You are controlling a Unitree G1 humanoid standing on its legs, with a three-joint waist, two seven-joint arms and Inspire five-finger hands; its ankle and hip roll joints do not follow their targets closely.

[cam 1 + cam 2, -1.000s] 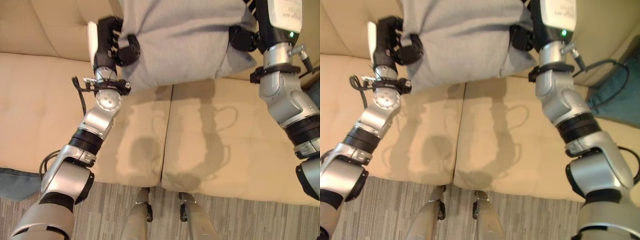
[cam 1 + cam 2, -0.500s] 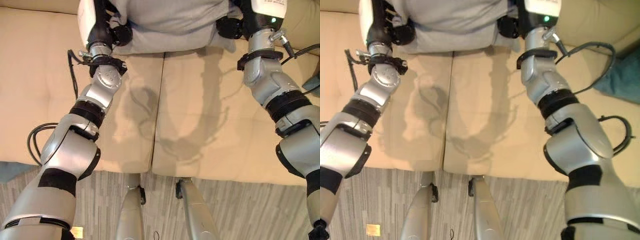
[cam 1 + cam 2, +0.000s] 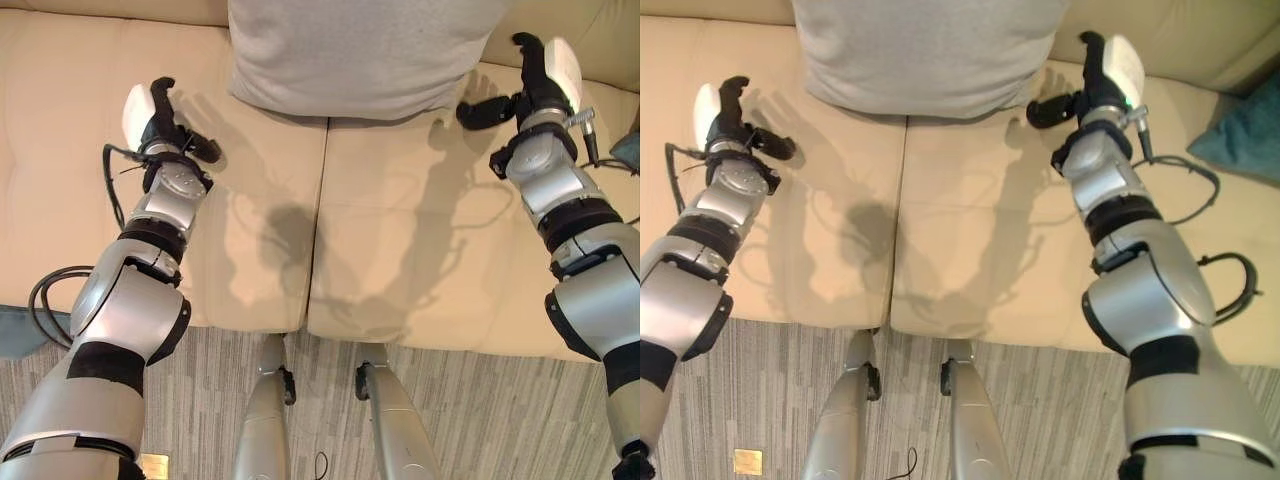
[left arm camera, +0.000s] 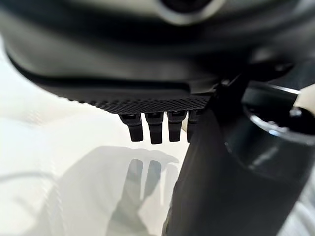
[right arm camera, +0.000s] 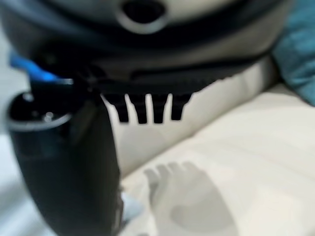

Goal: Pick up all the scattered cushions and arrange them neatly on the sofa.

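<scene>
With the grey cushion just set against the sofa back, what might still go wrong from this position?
1. The grey cushion stands unsupported over the seam between the two seat pads, both hands off it; it may tip forward.
2. The left hand and right hand hang open close beside its lower corners, so a careless pull back might brush it askew.
3. A teal cushion lies at the sofa's right end and could be forgotten.

Left robot hand (image 3: 160,118) and right robot hand (image 3: 530,80) apart, fingers straight, empty.
</scene>
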